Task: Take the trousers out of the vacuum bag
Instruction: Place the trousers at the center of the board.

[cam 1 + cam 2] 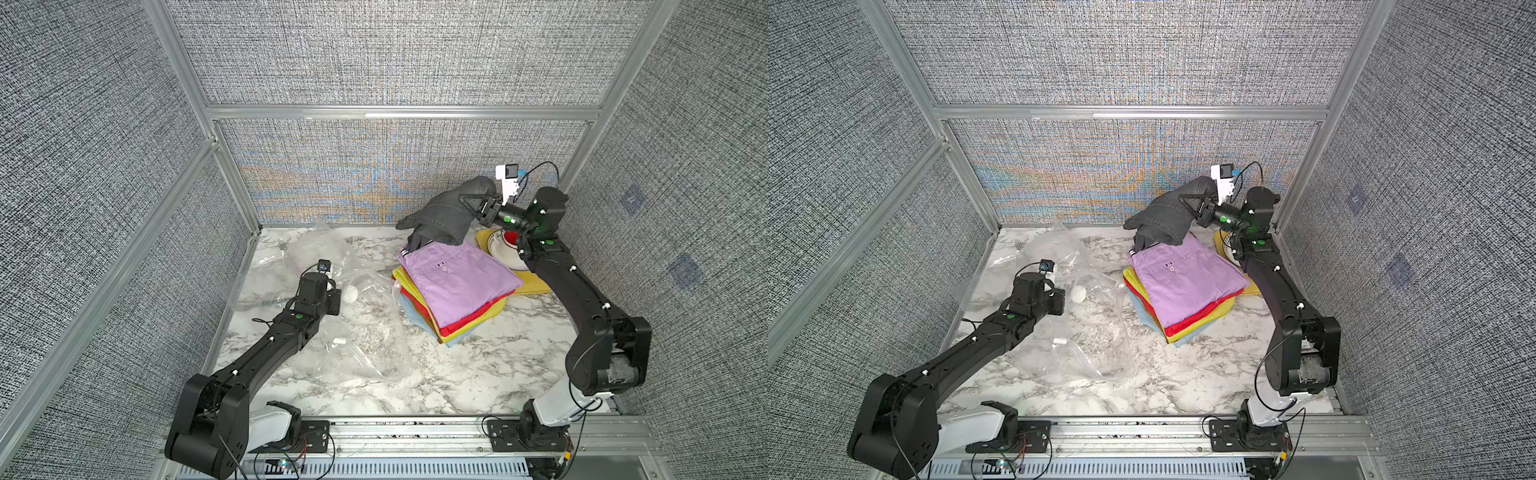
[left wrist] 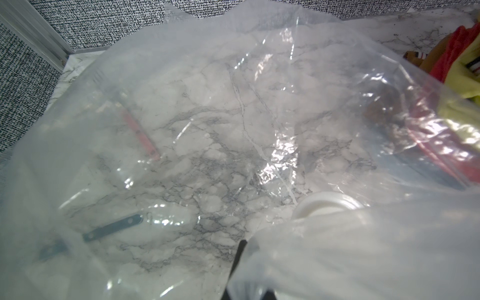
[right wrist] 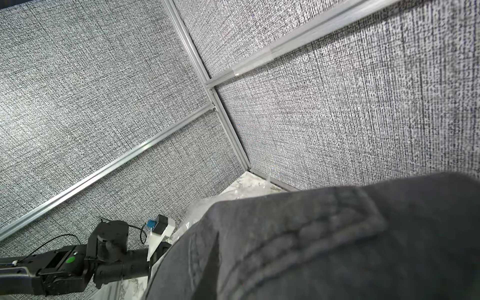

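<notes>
A robotics lab test cell is showing here: aluminium frame rails (image 1: 399, 113) are holding grey woven wall panels (image 1: 374, 54) around a marble-patterned tabletop (image 1: 478, 374), while the left arm (image 1: 266, 353) and right arm (image 1: 582, 299) are sitting bolted to a slotted metal base rail (image 1: 415, 434), loose wiring (image 1: 291, 457) trailing.

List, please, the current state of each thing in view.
dark grey trousers: lifted, hanging from the right gripper
right gripper: shut on the dark grey trousers
vacuum bag: crumpled, looks empty
left gripper: shut, apparently pinching the vacuum bag
folded stack: on the table, outside the vacuum bag, lilac on top
</notes>
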Robot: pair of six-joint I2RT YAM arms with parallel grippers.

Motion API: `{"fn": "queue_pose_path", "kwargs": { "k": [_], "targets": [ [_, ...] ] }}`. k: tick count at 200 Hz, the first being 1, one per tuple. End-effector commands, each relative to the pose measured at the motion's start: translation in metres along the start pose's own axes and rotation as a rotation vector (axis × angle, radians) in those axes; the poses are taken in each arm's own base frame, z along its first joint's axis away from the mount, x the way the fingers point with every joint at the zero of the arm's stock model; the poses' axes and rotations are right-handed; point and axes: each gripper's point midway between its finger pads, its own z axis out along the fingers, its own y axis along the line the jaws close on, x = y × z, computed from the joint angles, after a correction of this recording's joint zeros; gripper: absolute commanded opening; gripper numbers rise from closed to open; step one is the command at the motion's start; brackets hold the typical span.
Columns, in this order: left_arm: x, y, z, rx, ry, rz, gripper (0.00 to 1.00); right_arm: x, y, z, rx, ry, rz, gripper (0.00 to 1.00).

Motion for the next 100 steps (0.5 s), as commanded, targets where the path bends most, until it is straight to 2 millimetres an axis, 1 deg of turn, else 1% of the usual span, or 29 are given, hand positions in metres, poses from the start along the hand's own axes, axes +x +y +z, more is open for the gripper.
{"fn": "queue_pose_path", "kwargs": {
  "k": [1, 14, 28, 48, 78, 100],
  "targets": [
    [-0.008, 0.003, -0.001, -0.015, -0.025, -0.009, 0.00, -0.002, 0.009, -0.003, -0.033, -0.029, -0.049, 0.00],
    [-0.008, 0.004, -0.003, -0.019, -0.029, -0.009, 0.00, 0.008, 0.006, -0.008, -0.016, -0.020, -0.030, 0.00],
    [-0.009, 0.004, -0.004, -0.019, -0.030, -0.007, 0.00, 0.017, 0.006, -0.014, 0.001, -0.009, -0.013, 0.00],
    [-0.010, 0.004, -0.004, -0.015, -0.034, -0.008, 0.00, 0.033, 0.000, -0.023, 0.070, 0.003, 0.028, 0.00],
    [-0.011, 0.002, -0.001, -0.008, -0.031, -0.008, 0.00, 0.051, 0.007, -0.038, 0.116, 0.010, 0.090, 0.00],
    [-0.012, 0.001, 0.000, -0.001, -0.029, -0.009, 0.00, 0.068, 0.006, -0.051, 0.183, 0.027, 0.124, 0.00]
  ]
}}
